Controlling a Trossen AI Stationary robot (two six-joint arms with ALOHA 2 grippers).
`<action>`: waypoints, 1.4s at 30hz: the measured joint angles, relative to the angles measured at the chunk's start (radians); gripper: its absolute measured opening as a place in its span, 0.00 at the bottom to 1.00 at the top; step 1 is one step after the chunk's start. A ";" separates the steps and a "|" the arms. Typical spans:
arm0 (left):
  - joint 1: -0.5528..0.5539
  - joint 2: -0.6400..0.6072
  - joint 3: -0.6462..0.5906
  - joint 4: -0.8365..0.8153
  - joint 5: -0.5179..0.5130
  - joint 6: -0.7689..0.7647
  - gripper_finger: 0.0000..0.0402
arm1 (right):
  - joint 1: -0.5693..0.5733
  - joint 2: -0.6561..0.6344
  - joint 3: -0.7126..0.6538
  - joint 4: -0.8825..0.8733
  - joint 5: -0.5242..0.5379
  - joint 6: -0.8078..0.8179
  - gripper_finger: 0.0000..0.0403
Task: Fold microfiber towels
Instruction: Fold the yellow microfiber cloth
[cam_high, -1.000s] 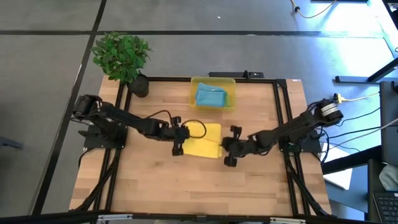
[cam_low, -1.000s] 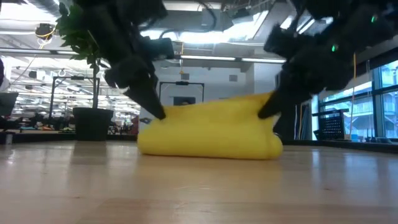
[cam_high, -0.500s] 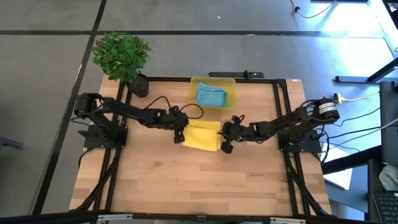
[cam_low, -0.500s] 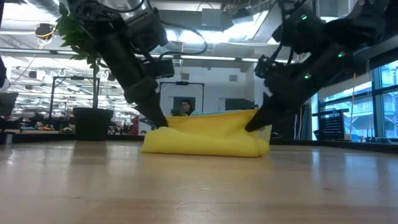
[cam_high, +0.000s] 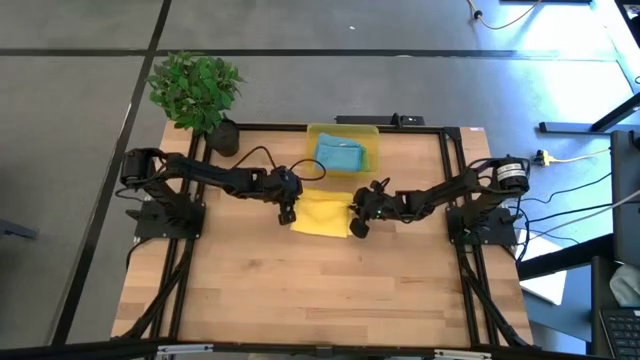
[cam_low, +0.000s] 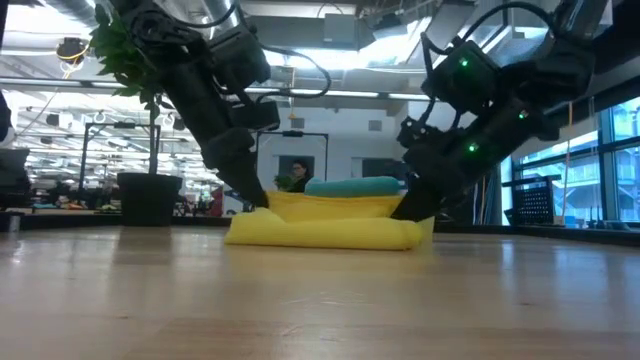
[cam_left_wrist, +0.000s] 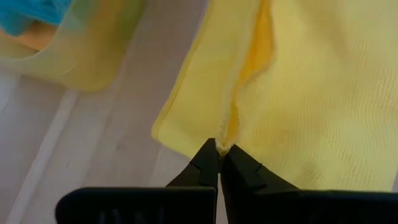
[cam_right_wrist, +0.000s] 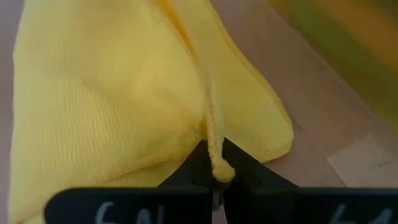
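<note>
A yellow microfiber towel (cam_high: 322, 214) lies folded over on the wooden table (cam_high: 300, 300), its lower layer flat on the boards. My left gripper (cam_high: 288, 212) is shut on its left side and my right gripper (cam_high: 355, 224) is shut on its right side. In the low view both grippers reach down to the towel (cam_low: 320, 232), with the left gripper (cam_low: 262, 205) and the right gripper (cam_low: 405, 210) at its two ends. A teal-blue towel (cam_high: 340, 155) lies in the translucent yellow bin (cam_high: 372, 132) behind. My left gripper pinches the hemmed edge of the yellow towel's upper layer (cam_left_wrist: 227, 134) between its two fingertips. It comes slanting down from the table's left. That edge sits just above the lower layer, which rests on the table. My right gripper pinches the hem of the upper layer at its corner (cam_right_wrist: 214, 146) between its two fingers, slanting down from the table's right. The rolled hem runs out from between the fingers. The rest of the towel lies on the table.
The bin stands close behind the towel at the table's far edge. A potted plant (cam_high: 197, 92) stands at the far left corner. A black frame rail (cam_high: 455, 190) runs along the sides. The near half of the table is bare wood.
Both grippers have gone toward the table's far edge and down, still shut on the yellow towel. The raised layer they hold has been carried over the part lying on the table and lowered, so the towel now lies flatter and shorter from near to far.
</note>
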 joint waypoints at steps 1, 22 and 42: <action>0.000 0.000 0.000 0.001 0.004 0.002 0.00 | 0.000 0.000 0.000 0.013 0.000 -0.003 0.05; -0.021 -0.183 0.001 -0.034 -0.092 0.027 0.20 | 0.015 -0.241 0.001 -0.105 0.034 -0.042 0.38; -0.050 0.146 -0.182 0.658 -0.054 -0.018 0.19 | 0.077 0.084 0.001 0.349 0.009 -0.062 0.15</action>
